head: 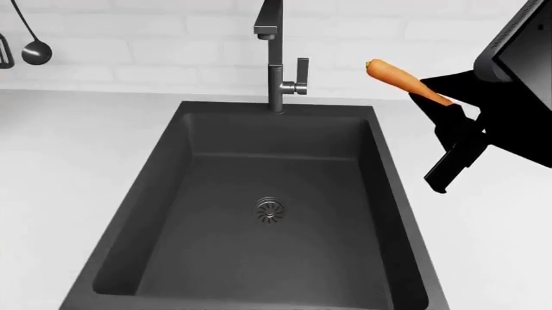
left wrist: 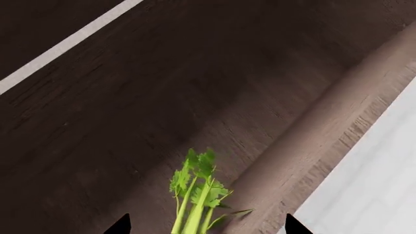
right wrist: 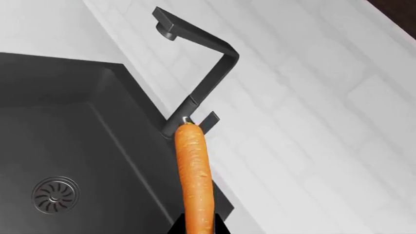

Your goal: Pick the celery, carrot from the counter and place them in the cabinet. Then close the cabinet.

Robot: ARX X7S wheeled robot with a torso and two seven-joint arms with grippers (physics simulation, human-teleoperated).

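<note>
Right tool (head: 435,103) clenched on carrot (head: 392,75), held above the sink's (head: 129,219) far right corner. Left tool (left wrist: 206,229) spread, celery (left wrist: 198,195) lying inside the cabinet (left wrist: 195,87). I'd carry the carrot level and release it beside the celery.

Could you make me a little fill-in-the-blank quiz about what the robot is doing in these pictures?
1. The right gripper holds the orange ____.
2. In the left wrist view, the celery shows its leafy tops against dark ____ panels.
3. The faucet stands behind the dark grey ____.
4. The sink's round drain sits in its ____.

Missing words: carrot; wood; sink; floor
</note>
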